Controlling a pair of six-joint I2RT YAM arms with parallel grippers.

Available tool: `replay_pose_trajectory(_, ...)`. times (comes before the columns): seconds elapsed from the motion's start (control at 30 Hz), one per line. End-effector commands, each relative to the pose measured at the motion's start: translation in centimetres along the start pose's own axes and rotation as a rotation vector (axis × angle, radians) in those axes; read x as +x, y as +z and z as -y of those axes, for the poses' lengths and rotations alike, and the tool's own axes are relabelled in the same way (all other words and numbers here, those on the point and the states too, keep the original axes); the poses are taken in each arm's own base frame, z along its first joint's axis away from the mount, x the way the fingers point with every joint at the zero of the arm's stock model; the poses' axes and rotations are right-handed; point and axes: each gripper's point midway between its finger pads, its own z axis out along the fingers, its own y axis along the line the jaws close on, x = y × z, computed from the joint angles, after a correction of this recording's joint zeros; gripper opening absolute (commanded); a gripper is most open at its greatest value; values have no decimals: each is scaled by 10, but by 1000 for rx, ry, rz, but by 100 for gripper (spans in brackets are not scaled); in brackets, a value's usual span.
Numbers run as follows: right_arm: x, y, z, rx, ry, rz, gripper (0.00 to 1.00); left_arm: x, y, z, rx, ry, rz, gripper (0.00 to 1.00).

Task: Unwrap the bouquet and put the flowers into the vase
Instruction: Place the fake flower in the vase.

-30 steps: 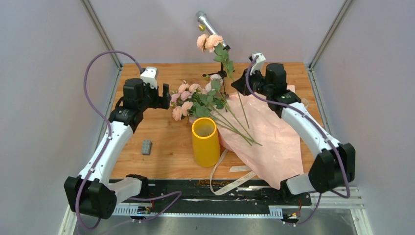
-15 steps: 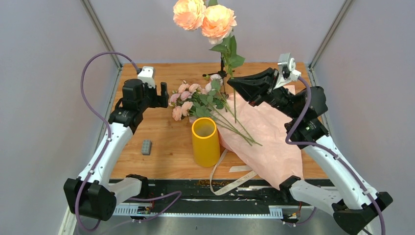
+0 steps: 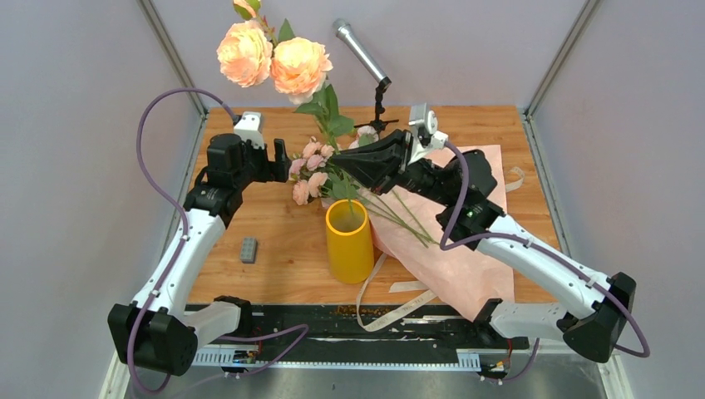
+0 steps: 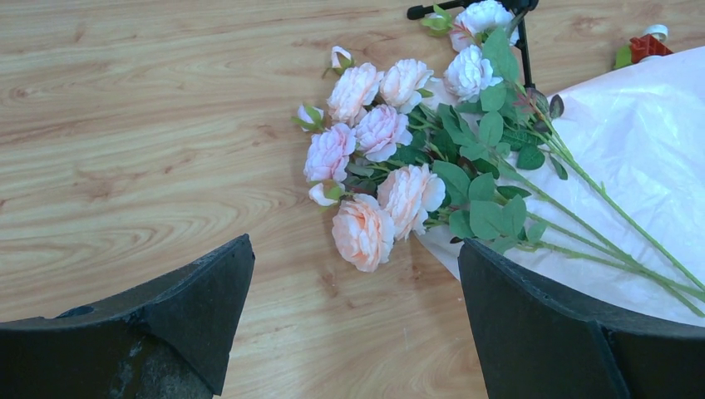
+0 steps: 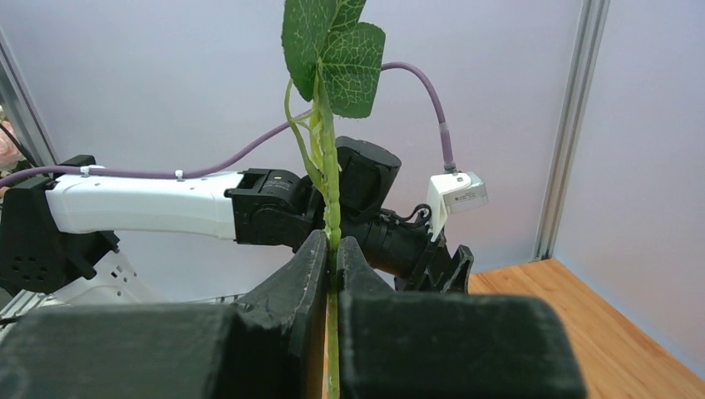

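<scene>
Two peach roses [image 3: 270, 60] on one stem [image 5: 331, 187] show at the upper left of the top view, held upright by the right gripper [image 3: 339, 164]

Right gripper: jaws closed on the stem, one finger on each side, as the right wrist view shows. Green leaves sit above the grip. Below the grip the stem runs down to the mouth of the vase [image 3: 349, 249]; whether its tip is inside cannot be told

Vase: yellow, upright, at the centre of the top view on the table [image 3: 274, 258]

Left gripper [image 4: 353, 249]: jaws fully apart, holding nothing, at the centre left of the top view, just left of the flowers [image 4: 381, 131]

Flowers: the other pink and peach heads lie flat on bare wood above and left of the vase. Their stems run to the lower right across the paper [image 3: 465, 249]

Paper: pink, opened out, right of the vase, touching it. Its lower corner overhangs the front edge of the table

Ribbon [image 3: 407, 287]: beige, loose, looping below the vase at the front edge

Grey block [image 3: 248, 249]: left of the vase, well apart

Microphone [image 3: 349, 35]: on a black stand at the top centre, behind the flowers
</scene>
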Motion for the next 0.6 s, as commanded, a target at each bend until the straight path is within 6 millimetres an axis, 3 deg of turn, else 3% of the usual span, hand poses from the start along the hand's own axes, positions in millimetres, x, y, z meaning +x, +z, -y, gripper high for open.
replay_pose_trajectory(0.0,-4,2,-1,-9,-49,75,0,-17,-6,4,22,-5,63,100)
replay_pose_trajectory(0.57,105,-47,10,73,56,-133,0,-16,-7,2,17,11,67,100)
